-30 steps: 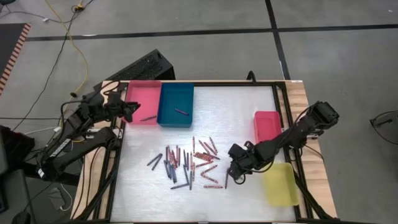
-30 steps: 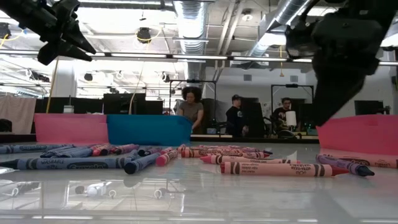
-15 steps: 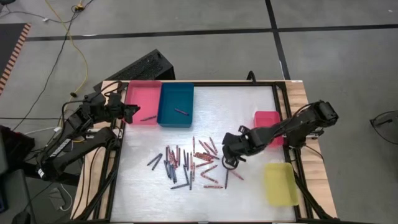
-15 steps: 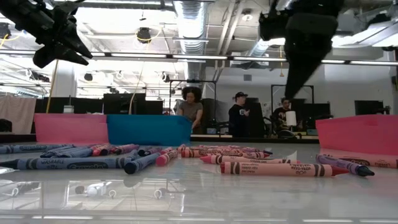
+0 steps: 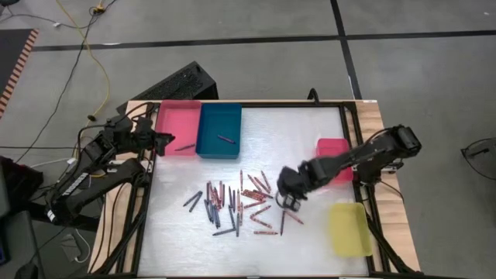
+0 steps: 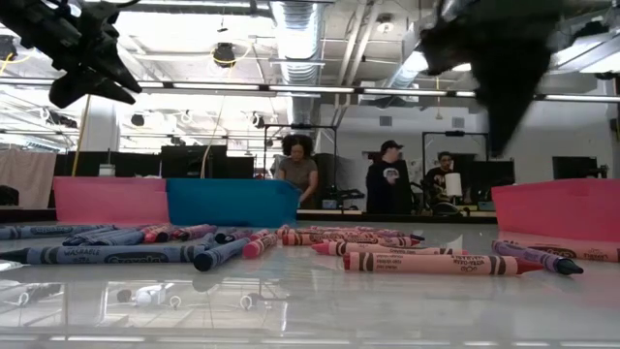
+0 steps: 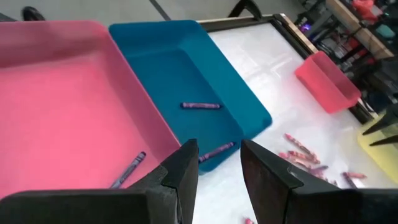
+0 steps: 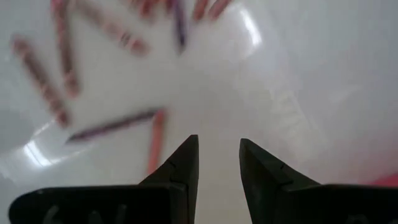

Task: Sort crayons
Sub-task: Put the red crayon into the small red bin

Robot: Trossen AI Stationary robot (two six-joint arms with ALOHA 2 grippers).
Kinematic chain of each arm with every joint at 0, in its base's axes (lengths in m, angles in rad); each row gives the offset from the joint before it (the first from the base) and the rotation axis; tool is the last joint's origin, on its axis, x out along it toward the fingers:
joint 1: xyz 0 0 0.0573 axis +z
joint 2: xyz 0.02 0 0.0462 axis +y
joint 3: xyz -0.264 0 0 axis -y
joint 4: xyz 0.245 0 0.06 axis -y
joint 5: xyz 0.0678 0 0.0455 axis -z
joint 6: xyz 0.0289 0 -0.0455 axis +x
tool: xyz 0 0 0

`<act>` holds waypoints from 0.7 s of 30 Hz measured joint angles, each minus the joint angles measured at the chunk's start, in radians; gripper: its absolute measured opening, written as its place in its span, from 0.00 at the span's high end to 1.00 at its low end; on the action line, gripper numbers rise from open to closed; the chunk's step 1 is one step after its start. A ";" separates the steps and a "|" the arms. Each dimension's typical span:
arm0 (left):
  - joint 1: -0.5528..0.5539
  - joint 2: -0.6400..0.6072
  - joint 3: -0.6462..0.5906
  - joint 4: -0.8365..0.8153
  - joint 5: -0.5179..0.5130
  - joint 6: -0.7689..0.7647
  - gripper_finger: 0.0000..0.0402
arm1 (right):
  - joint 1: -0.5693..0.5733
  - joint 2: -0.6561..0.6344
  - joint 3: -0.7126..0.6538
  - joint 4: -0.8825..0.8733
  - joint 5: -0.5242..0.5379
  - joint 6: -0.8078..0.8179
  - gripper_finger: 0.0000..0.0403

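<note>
Several crayons [image 5: 236, 203] lie loose in a heap on the white table, near its front middle; the low view shows them flat in a row [image 6: 291, 240]. My right gripper [image 5: 287, 204] hangs above the heap's right side, pointing down, open and empty [image 8: 217, 144]. My left gripper [image 5: 160, 141] waits high at the table's left edge beside the pink tray [image 5: 177, 116]. It is open and empty [image 7: 217, 152]. One crayon [image 7: 127, 169] lies in the pink tray and two [image 7: 200, 106] in the blue tray [image 5: 219, 116].
A small red-pink tray [image 5: 335, 149] stands at the right edge, with a yellow tray [image 5: 349, 231] nearer the front. The pink and blue trays stand side by side at the far left. Bare table lies between the heap and the far edge. People [image 6: 387, 176] stand in the room behind.
My right gripper has risen from just above the table at the heap's right end and turned at the wrist, swinging a little toward the heap. It still points down over the same side. Its fingers keep the same gap. The crayons lie as before.
</note>
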 joint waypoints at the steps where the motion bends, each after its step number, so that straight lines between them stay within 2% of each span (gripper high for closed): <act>1: 0.000 0.000 0.000 -0.002 0.010 0.005 0.73 | 0.029 0.000 -0.007 0.003 0.002 0.028 0.72; 9: 0.000 0.000 0.000 -0.020 0.001 0.009 0.73 | 0.191 0.000 -0.050 0.096 0.032 0.205 0.72; 14: 0.000 0.000 0.000 -0.021 0.006 0.017 0.73 | 0.238 0.034 -0.071 0.169 0.034 0.213 0.72; 21: 0.000 0.000 0.000 -0.012 -0.025 0.016 0.73 | 0.235 0.184 -0.061 0.224 0.001 0.161 0.72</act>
